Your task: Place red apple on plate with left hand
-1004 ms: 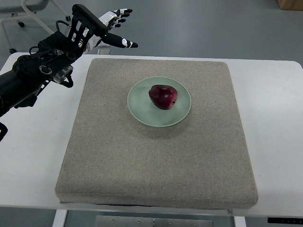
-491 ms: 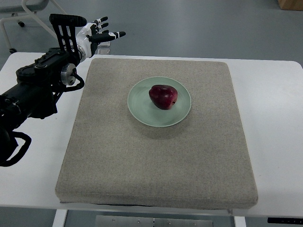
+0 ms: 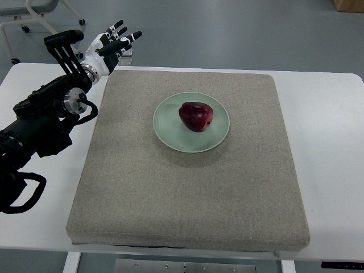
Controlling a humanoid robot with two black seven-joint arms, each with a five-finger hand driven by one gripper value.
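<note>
A dark red apple (image 3: 195,116) rests on the pale green plate (image 3: 170,133), a little above the plate's middle. The plate lies on a grey-brown mat (image 3: 187,193). My left hand (image 3: 114,42) hovers past the mat's far left corner, well away from the plate, fingers spread and holding nothing. Its black arm (image 3: 45,114) runs down along the left side of the table. The right arm does not show.
The mat covers most of a white table (image 3: 330,142). Beyond the table's far edge is grey floor, with a chair base (image 3: 28,17) at the top left and a wooden box corner (image 3: 350,4) at the top right.
The left hand has drawn back to the left and turned, its fingers now pointing up and to the right. The arm now shows further down along the left edge. Apple and plate are unmoved.
</note>
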